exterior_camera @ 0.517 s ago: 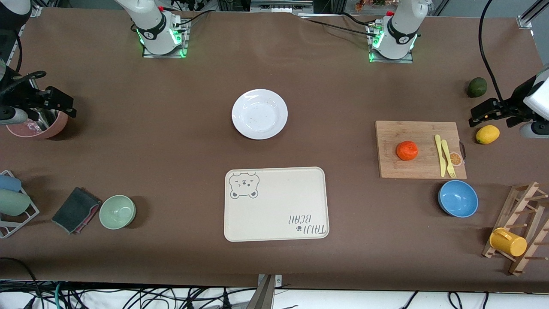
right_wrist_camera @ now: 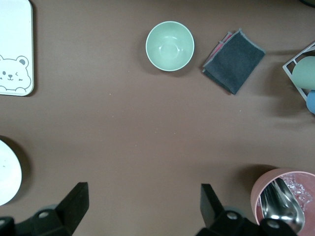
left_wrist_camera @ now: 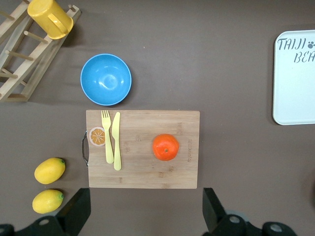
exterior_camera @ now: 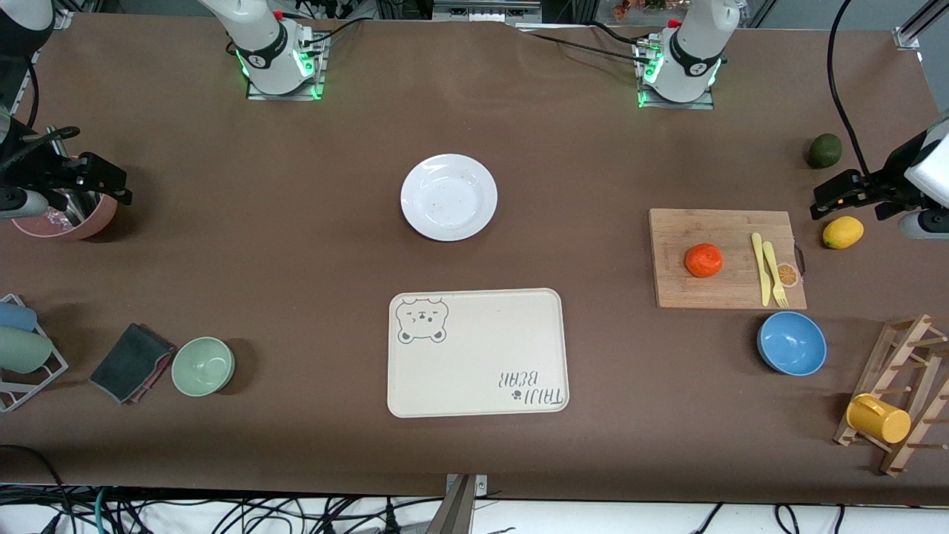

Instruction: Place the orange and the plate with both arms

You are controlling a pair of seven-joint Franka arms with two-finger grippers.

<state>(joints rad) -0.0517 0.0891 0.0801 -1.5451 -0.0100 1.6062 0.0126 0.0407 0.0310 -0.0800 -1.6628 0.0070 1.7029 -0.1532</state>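
Both arms parked high at the worktop point(exterior_camera: 296, 222) ends, nothing held.

Left pincer point(left_wrist_camera: 146, 211): over the strip of worktop beside the cutting board point(left_wrist_camera: 142, 148), at the left arm's end. Fingers point(left_wrist_camera: 78, 209) spread wide apart, empty. In the front view the left pincer shows above the lemon point(exterior_camera: 843, 232).

Right pincer point(right_wrist_camera: 142, 206): over bare worktop at the right arm's end, beside the pink cup point(right_wrist_camera: 283, 196) with metal cutlery in it. Fingers point(right_wrist_camera: 76, 199) also wide apart, empty. In the front view it sits over that pink cup point(exterior_camera: 67, 215).

Orange point(exterior_camera: 703, 260): on the cutting board point(exterior_camera: 726, 258), toward the board's middle, clear of the yellow knife and fork point(exterior_camera: 768, 268) that lie side by side near the board's handle end. Left wrist view shows the orange point(left_wrist_camera: 166, 147) sitting upright, stem dimple up.

Plate point(exterior_camera: 448, 197): flat on the worktop mid-table, between the two bases, farther from the front camera than the cream bear tray point(exterior_camera: 476, 352). Nothing on it but a few specks. The right wrist view catches only its edge point(right_wrist_camera: 9, 172).

Other items:
- blue bowl point(exterior_camera: 792, 343), nearer the front camera than the board
- green bowl point(exterior_camera: 203, 366) just beside a folded grey cloth point(exterior_camera: 131, 363)
- avocado point(exterior_camera: 824, 150) toward the left arm's end
- two lemons point(left_wrist_camera: 48, 186) in the left wrist view
- yellow mug point(exterior_camera: 878, 418) on a wooden rack point(exterior_camera: 904, 386)
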